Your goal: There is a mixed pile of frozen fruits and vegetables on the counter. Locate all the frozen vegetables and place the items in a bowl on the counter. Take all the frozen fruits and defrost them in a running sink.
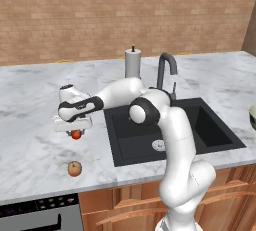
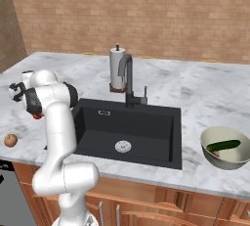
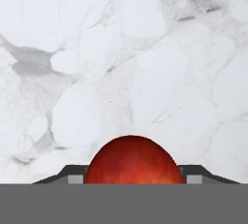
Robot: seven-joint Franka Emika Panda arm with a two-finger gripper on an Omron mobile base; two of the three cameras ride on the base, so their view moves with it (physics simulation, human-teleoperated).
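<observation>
Claw point(image 1: 76, 134) around red ball point(image 3: 134, 160), mid-counter point(image 1: 30, 125)

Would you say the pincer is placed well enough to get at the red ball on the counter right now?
Probably yes: the pincer hangs directly over the red ball, which sits between its fingertips in the hand view, with only bare counter around it.

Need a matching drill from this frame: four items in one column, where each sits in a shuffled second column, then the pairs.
Items
1. small shiny red ball
2. orange-tan peach-like ball
3. slim dark-green cucumber stick
4. white paper-towel roll

Places
A. in the pale cream bowl
B. between the tool's fingers
C. behind the black sink, beside the faucet
D. alone on marble near the counter's front edge

Pairs: 1-B, 2-D, 3-A, 4-C
</observation>
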